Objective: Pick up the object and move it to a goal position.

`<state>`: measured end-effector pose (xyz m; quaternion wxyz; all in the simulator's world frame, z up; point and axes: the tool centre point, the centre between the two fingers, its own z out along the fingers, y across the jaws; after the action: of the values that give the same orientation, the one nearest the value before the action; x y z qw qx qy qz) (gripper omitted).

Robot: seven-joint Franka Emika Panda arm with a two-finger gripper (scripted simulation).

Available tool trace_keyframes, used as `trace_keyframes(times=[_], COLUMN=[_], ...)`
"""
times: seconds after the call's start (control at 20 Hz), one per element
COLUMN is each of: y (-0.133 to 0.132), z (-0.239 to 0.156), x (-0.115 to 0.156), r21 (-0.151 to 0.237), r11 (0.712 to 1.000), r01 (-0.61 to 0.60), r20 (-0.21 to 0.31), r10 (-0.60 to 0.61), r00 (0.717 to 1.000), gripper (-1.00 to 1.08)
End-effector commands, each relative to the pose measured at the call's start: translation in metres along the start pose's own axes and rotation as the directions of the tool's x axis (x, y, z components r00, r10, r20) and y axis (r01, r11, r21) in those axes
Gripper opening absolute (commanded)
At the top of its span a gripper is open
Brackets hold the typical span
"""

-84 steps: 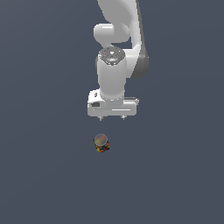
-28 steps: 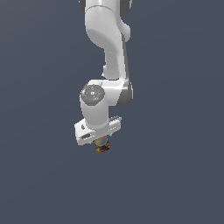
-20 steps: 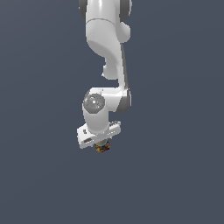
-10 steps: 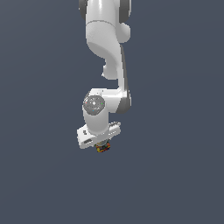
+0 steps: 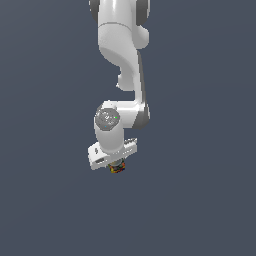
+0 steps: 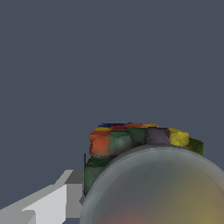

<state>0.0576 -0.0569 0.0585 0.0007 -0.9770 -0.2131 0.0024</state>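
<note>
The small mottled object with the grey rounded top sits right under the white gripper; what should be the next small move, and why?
Probably close the fingers on it. In the exterior view the white gripper covers the small red, yellow and dark mottled object almost fully, and in the wrist view its grey rounded top fills the near field. Whether the jaws already grip it cannot be seen, so confirm the grasp before lifting.

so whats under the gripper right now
The object sits directly beneath the gripper; only its red, yellow and dark lower edge shows in the exterior view. Its grey rounded top is covered there, and the fingertips are hidden, so contact can't be judged.
</note>
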Motion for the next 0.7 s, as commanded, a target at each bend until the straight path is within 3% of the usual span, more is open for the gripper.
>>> trace_keyframes(times=[0.0,0.65], y=[0.002,0.025], z=[-0.006,-0.07], x=[-0.003,-0.059], r21=[-0.002,-0.002], r11=[1.0,1.0], r01=[-0.001,-0.001], r20=[-0.003,-0.003], r10=[0.001,0.001], r00=[1.0,1.0], gripper=[-1.0,-1.0])
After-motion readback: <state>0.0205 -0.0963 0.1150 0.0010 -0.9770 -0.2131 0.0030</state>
